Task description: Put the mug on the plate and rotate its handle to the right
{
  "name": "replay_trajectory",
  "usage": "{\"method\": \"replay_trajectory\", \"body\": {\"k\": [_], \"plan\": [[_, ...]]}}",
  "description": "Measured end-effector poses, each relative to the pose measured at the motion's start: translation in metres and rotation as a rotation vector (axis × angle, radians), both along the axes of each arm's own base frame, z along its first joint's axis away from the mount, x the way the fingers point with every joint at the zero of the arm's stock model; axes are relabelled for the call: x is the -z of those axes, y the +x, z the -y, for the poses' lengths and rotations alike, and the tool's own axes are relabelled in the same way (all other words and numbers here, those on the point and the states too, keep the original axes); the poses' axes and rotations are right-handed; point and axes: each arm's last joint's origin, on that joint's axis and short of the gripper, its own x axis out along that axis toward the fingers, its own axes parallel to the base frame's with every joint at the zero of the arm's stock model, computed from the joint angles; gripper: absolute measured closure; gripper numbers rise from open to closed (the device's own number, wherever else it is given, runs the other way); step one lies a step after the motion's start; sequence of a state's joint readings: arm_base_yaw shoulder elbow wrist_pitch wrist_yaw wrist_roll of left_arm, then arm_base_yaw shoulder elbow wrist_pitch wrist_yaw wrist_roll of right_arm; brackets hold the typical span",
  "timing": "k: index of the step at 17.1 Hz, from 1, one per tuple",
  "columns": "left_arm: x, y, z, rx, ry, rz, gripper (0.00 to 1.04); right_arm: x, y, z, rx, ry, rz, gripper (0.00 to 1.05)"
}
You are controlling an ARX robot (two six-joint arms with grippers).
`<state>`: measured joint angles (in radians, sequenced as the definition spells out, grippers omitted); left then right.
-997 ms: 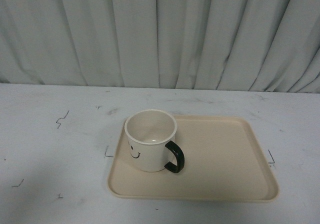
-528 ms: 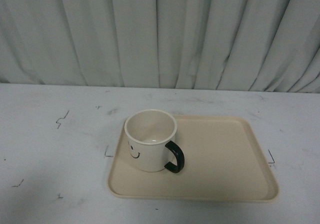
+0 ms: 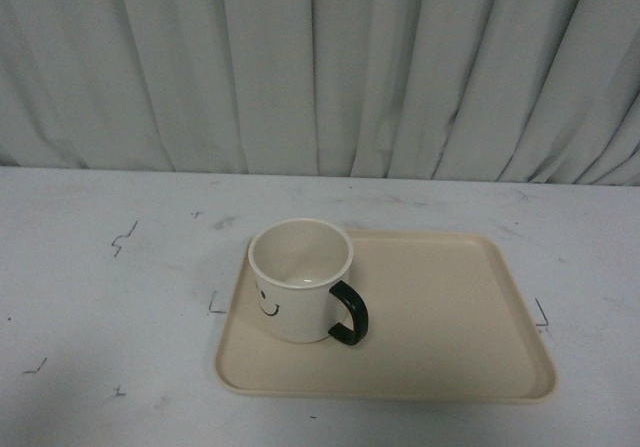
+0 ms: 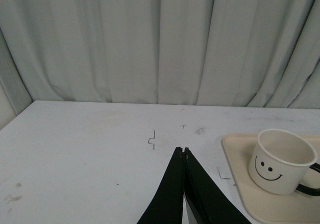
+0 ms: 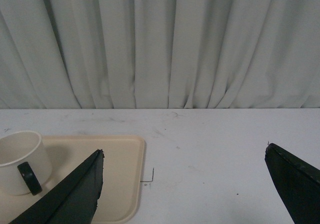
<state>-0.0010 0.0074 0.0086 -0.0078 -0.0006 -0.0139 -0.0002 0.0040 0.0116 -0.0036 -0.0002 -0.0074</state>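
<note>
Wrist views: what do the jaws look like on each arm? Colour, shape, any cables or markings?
Left gripper: two matte black jaws, long flat wedges tapering to thin tips. Right gripper: the same black wedge jaws, with blunt, slightly rough ends. No cables, markings or labels show in either wrist view. The front view shows neither arm.

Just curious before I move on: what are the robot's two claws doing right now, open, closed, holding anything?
Left gripper: closed, holding nothing.
Right gripper: open wide, empty.
</note>
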Motion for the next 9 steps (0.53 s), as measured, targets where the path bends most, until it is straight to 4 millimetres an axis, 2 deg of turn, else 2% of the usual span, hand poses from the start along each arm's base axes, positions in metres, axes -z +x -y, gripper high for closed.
{"method": "replay_trajectory", "body": {"k": [2, 7, 9], "plan": [[-0.0004, 0.0, 0.0, 0.001, 0.0, 0.004, 1.03, 0.0, 0.0, 0.0, 0.0, 0.0, 0.0, 0.06], [-0.0004, 0.0, 0.0, 0.0, 0.0, 0.005, 0.63, 0.0, 0.0, 0.0, 0.0, 0.0, 0.0, 0.06], [-0.0005, 0.0, 0.0, 0.001, 0.0, 0.005, 0.4, -0.0047, 0.006, 0.0034, -0.106, 0.068, 0.012, 0.06]]}}
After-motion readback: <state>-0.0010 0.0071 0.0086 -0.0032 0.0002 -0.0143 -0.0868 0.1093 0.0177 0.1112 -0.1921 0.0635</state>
